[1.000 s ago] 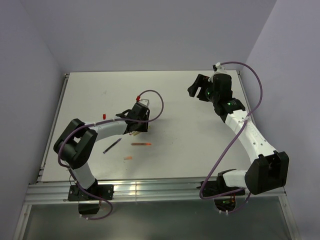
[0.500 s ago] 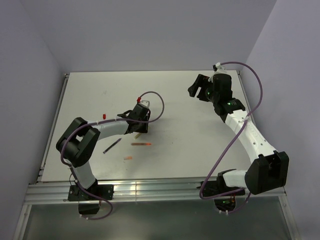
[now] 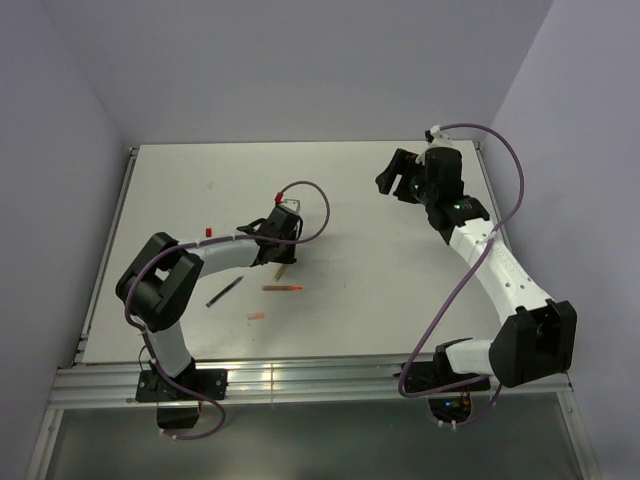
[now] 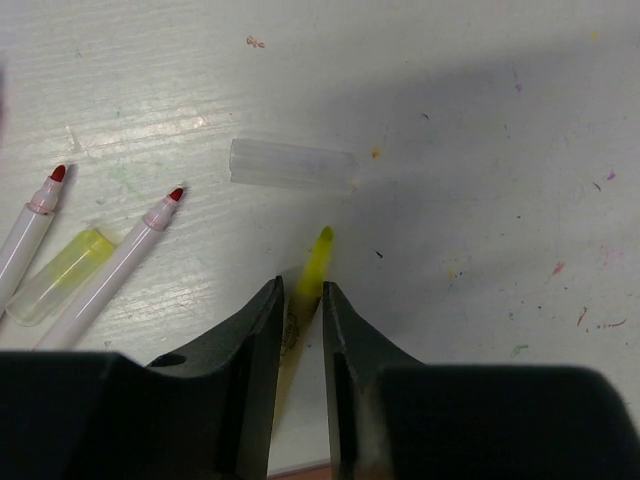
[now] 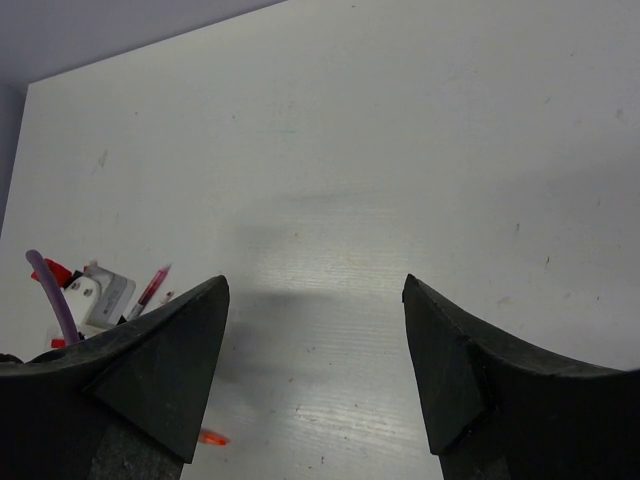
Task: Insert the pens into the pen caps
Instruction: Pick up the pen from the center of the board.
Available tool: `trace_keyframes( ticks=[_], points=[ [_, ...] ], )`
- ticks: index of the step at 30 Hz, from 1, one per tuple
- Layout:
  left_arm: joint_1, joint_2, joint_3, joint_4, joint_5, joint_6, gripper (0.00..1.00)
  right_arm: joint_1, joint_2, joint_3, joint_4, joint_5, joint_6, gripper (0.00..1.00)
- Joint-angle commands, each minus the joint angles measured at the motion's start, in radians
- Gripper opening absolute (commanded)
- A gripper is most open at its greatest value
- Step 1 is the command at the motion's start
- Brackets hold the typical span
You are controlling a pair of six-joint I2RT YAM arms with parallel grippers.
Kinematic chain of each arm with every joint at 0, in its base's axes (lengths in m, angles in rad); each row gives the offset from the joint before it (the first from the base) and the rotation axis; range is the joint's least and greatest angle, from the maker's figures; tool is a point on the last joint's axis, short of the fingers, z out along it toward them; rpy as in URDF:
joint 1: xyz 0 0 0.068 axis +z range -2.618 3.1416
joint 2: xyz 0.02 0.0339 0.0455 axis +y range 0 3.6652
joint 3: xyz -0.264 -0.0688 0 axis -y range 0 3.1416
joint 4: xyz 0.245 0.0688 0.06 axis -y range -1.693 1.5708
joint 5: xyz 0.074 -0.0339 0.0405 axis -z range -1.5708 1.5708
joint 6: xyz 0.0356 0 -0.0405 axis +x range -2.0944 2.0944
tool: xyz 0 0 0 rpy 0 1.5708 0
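Observation:
In the left wrist view my left gripper (image 4: 300,290) is closing on a yellow pen (image 4: 318,258), whose tip points at a clear pen cap (image 4: 293,165) lying just beyond it on the table. Two white pens with red tips (image 4: 130,255) (image 4: 35,215) and a yellow cap (image 4: 58,275) lie to the left. In the top view the left gripper (image 3: 281,258) is low over the table's middle left. An orange pen (image 3: 283,288), a black pen (image 3: 224,291), an orange cap (image 3: 257,316) and a red cap (image 3: 208,232) lie around it. My right gripper (image 3: 392,180) (image 5: 313,282) is open and empty, held high at the back right.
The purple cable (image 3: 315,200) loops over the left wrist. The table's white surface (image 3: 380,280) has a raised rail along its left edge (image 3: 108,240). In the right wrist view a pink-red pen (image 5: 150,288) and an orange pen's tip show at the lower left.
My left arm has shifted slightly to the right with its gripper low over the table. The right arm has not moved.

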Motion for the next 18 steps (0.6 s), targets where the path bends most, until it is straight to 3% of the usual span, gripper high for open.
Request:
trace_keyframes(
  ticks=[1, 10, 13, 18],
  points=[
    [-0.006, 0.039, 0.024, -0.032, -0.020, -0.019, 0.27, -0.005, -0.001, 0.046, 0.003, -0.007, -0.009, 0.77],
    [-0.006, 0.074, 0.040, -0.069, -0.057, -0.031, 0.13, -0.005, 0.000, 0.046, 0.004, -0.041, -0.008, 0.74],
    [-0.006, 0.076, 0.047, -0.075, -0.066, -0.038, 0.00, -0.003, 0.005, 0.049, 0.001, -0.059, -0.008, 0.71],
    [-0.006, 0.037, 0.046, -0.070, -0.069, -0.050, 0.00, -0.005, 0.011, 0.050, 0.001, -0.087, -0.006, 0.63]
  ],
)
